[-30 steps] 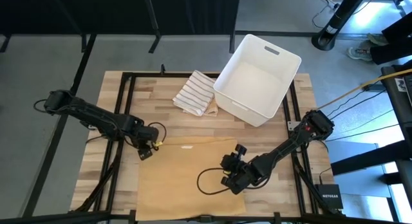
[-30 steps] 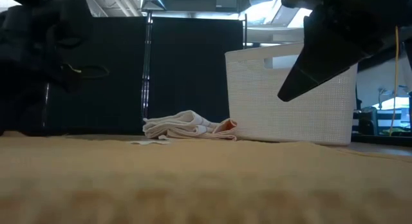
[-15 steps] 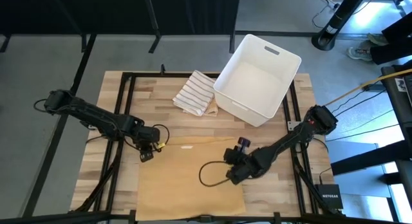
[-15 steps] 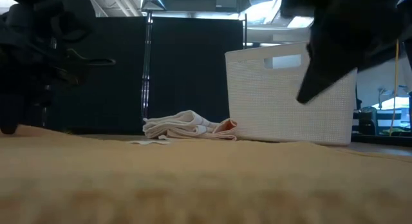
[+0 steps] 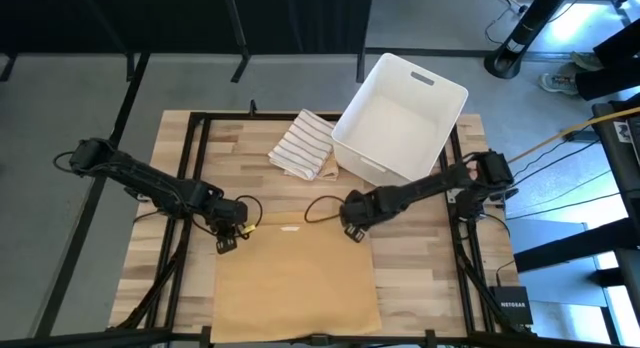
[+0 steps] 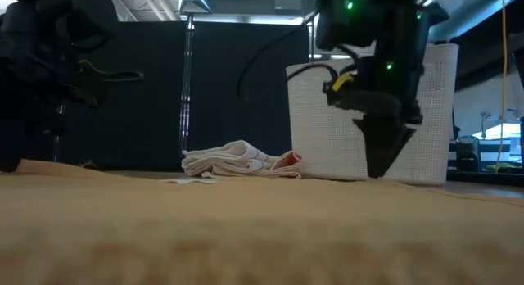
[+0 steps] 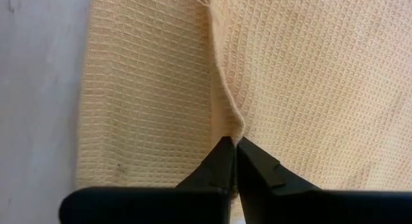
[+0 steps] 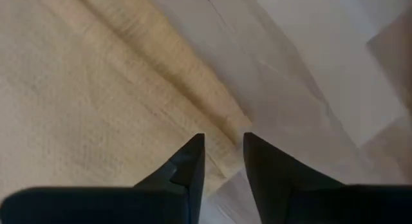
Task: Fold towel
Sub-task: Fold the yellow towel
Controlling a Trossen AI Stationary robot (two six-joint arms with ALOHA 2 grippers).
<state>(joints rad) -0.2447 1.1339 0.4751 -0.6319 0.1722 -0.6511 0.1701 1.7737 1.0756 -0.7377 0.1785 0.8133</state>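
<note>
A tan waffle-weave towel [image 5: 295, 283] lies spread flat on the wooden table, reaching to its near edge. My left gripper [image 5: 228, 238] stands at the towel's far left corner, pointing down and shut on a pinch of the cloth [image 7: 225, 114]. My right gripper [image 5: 352, 231] is at the towel's far right corner, pointing steeply down and open. Its two fingers stand on either side of the towel's edge [image 8: 222, 137]. Whether they touch the cloth, I cannot tell. In the low view the right gripper [image 6: 382, 162] hangs in front of the white basket. My left gripper pinches a small raised ridge of the towel [image 7: 233, 130] between its two fingertips, near the far left corner. The fingers come from above, pointing steeply down. The ridge runs up into the fingertips, and the cloth around it lies on the table.
A white plastic basket [image 5: 400, 118] stands at the far right of the table. A striped cloth [image 5: 303, 143] lies bunched beside it at the far middle. Bare wood [image 5: 420, 268] shows to the right of the towel, and more [image 5: 180, 278] to its left.
My right gripper has swung from the towel's right side, near the table's near edge, toward the far edge. It has turned and now stands at the far right corner. My left gripper has stayed at the far left corner and shut on the cloth.
</note>
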